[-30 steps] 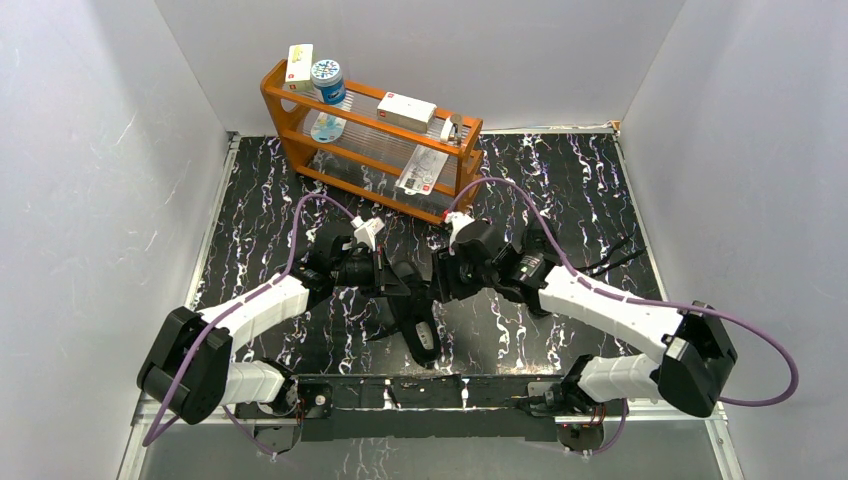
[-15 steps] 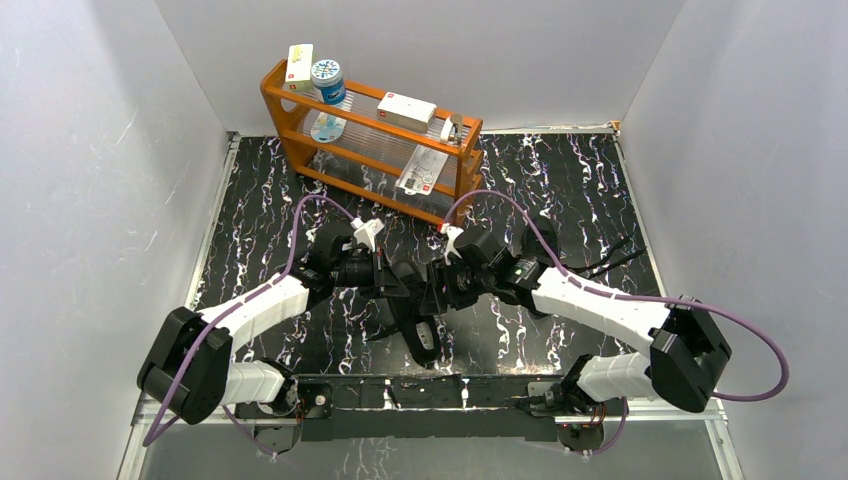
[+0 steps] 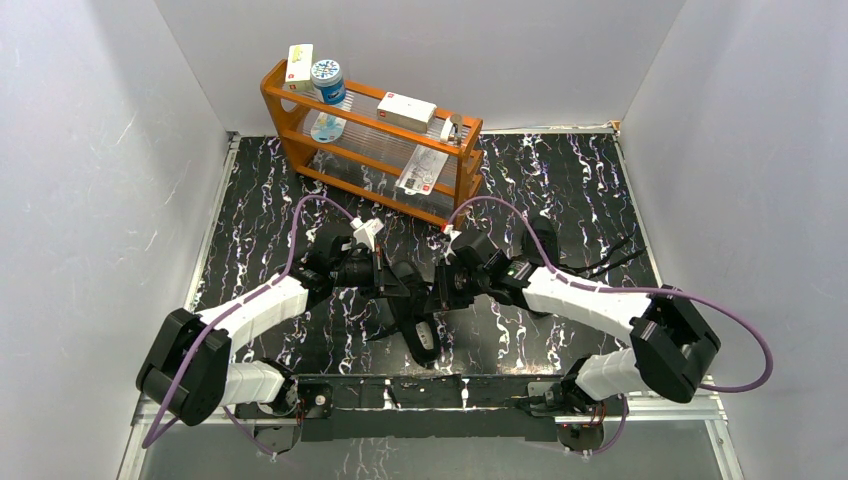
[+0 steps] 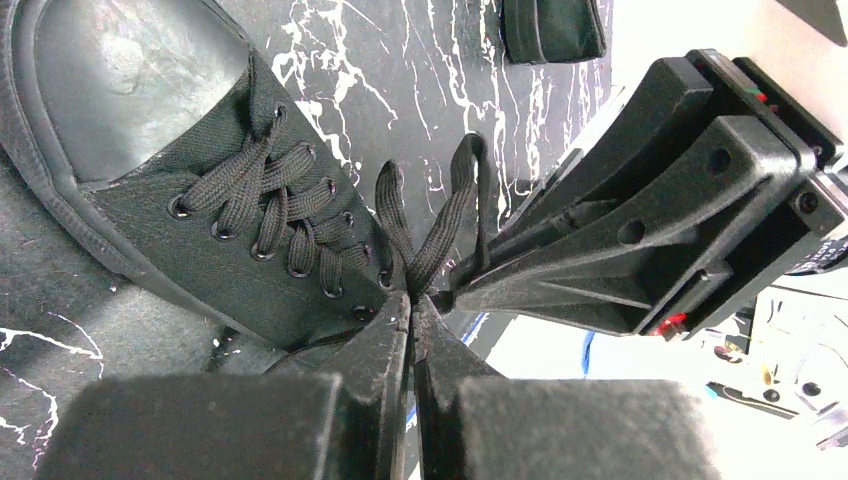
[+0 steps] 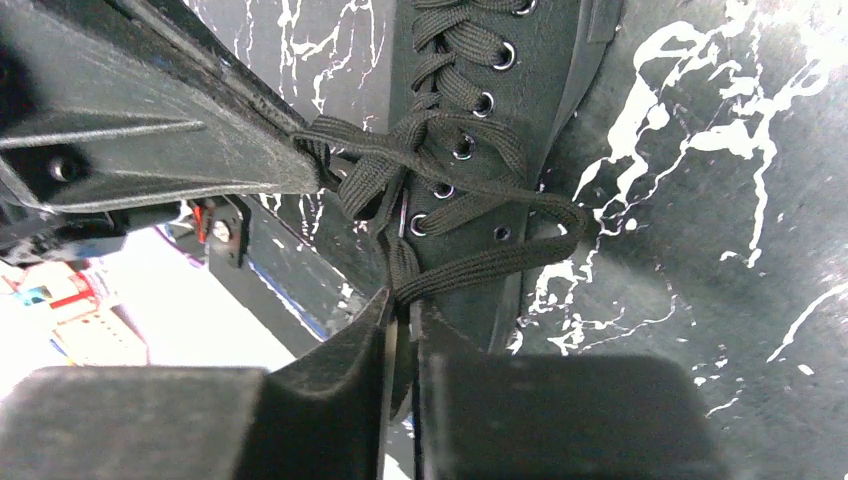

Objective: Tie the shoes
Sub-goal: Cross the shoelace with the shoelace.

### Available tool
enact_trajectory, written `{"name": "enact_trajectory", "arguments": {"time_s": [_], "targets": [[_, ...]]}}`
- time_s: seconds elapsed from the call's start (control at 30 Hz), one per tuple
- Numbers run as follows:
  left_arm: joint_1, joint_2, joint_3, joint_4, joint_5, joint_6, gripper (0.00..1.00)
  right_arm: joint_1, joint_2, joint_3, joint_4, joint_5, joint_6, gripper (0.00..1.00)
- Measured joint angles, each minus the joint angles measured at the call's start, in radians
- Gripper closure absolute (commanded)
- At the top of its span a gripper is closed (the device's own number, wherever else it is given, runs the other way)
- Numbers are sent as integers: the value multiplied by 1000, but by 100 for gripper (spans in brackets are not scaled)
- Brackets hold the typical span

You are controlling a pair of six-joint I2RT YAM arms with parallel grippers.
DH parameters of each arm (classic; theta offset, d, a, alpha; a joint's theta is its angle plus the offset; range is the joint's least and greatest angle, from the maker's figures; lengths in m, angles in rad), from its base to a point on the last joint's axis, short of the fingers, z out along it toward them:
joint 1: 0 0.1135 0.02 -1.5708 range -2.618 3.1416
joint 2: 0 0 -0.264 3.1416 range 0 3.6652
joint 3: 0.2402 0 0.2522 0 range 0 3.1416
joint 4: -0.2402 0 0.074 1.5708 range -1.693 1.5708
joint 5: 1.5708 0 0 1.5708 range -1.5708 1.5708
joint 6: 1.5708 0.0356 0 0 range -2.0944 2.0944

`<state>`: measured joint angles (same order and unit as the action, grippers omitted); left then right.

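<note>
- Two arms reach in from the near corners and meet tip to tip over the middle of the table [image 3: 570,180], with elbows low and wide and forearms slanting inward.
- Left gripper [image 4: 411,303] points right and slightly down at the laced top of the shoe [image 4: 190,230]. Its wrist hangs well above the table.
- Its jaws are pressed together on a folded length of lace [image 4: 432,225]. In the wrist view two strands rise out of the pinch as narrow loops.
- Right gripper [image 5: 400,300] points left, mirroring the other, with its tips very close to the left ones.
- Its jaws are closed too, pinching a lace loop that swings out beside the eyelets and comes back to the tips. Just beyond, the strands cross in a loose tangle against the left finger.
- Shoe lies on the table under and between the two grippers, near the arm bases. It is all black, with flat laces threaded through metal eyelets.
- Second shoe [image 3: 546,236] sits beyond the right forearm, mostly hidden by it. Thin laces trail off to its right.
- Rack [image 3: 372,150], of orange wood, stands at the far side and carries white boxes [image 3: 406,108] and a blue-lidded jar [image 3: 327,78].
- Red marks show on the boxes and print shows on the jar lid, but all of it is too small to read.
</note>
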<state>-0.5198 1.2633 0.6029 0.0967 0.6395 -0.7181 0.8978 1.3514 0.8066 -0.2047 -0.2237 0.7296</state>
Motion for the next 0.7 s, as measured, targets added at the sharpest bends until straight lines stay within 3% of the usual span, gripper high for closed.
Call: {"name": "enact_trajectory", "arguments": {"time_s": [0.07, 0.4, 0.7], "targets": [[0, -1, 0, -1, 0, 0, 100, 0, 0, 0, -1, -1, -2, 100], [0, -11, 0, -10, -2, 0, 100, -2, -134, -18, 14, 43, -32, 100], [0, -11, 0, -34, -1, 2, 100, -7, -99, -21, 111, 97, -55, 100]]}}
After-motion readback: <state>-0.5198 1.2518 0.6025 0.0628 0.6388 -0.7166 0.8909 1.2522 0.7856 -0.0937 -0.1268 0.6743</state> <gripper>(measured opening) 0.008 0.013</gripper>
